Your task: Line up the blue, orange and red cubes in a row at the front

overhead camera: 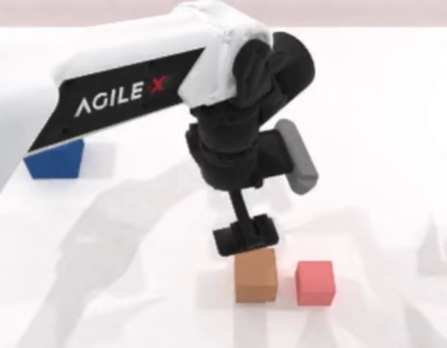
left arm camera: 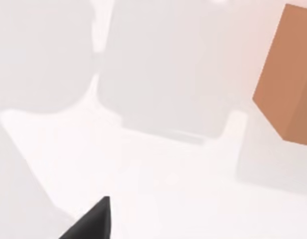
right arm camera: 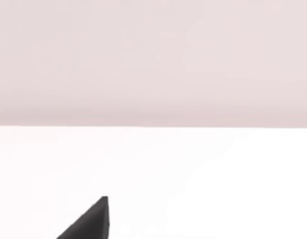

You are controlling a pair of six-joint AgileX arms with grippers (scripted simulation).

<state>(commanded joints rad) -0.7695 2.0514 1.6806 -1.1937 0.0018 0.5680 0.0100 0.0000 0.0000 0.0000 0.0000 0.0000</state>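
Observation:
The tan-orange cube [overhead camera: 255, 274] and the smaller coral-red cube [overhead camera: 314, 283] sit side by side near the table's front, a small gap between them. The deep blue cube [overhead camera: 55, 159] rests far off at the left, partly under my left arm. My left gripper [overhead camera: 245, 239] hovers just behind the orange cube, open and holding nothing. In the left wrist view the orange cube [left arm camera: 288, 84] lies off to one side of the single dark fingertip [left arm camera: 96, 221] that shows. My right arm is outside the top view; its wrist view shows one fingertip [right arm camera: 96, 219] over bare table.
My left arm's white link [overhead camera: 122, 80] stretches over the table's left and middle, covering what lies beneath it. The table [overhead camera: 383, 145] is plain white, with its far edge [right arm camera: 153, 126] visible in the right wrist view.

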